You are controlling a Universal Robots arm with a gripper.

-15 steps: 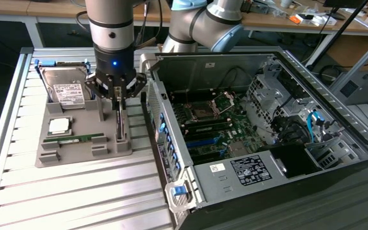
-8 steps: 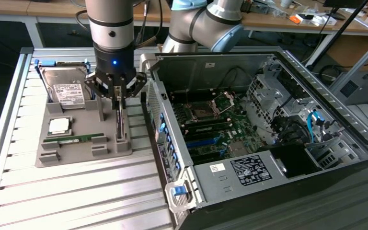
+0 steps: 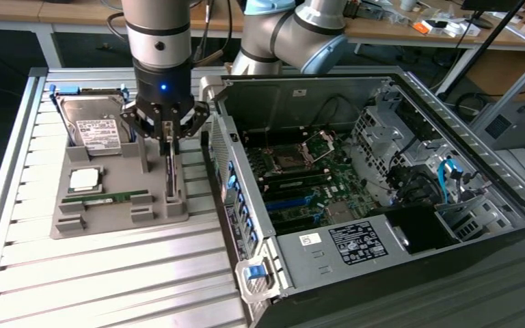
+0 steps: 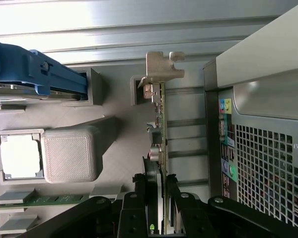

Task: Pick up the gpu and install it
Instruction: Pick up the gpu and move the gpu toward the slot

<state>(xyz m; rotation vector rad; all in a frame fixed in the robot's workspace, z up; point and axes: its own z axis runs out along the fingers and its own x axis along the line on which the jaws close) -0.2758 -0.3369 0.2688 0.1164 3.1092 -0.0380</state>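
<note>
In the grey holder (image 4: 120, 111), the tool (image 4: 158, 182) clamps the thin gpu (image 4: 162, 126).

- Hard drive (image 3: 87, 109) just beside the gripper (image 3: 167, 149): white label (image 3: 98, 134), words too small to read.
- Computer case (image 3: 481, 164), just beside the gripper: black label (image 3: 363, 240) with white print, not readable.

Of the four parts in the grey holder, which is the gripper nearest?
The gpu, the thin card on edge beside the computer case, under the gripper; hard drive, processor and memory stick sit farther off.
</note>
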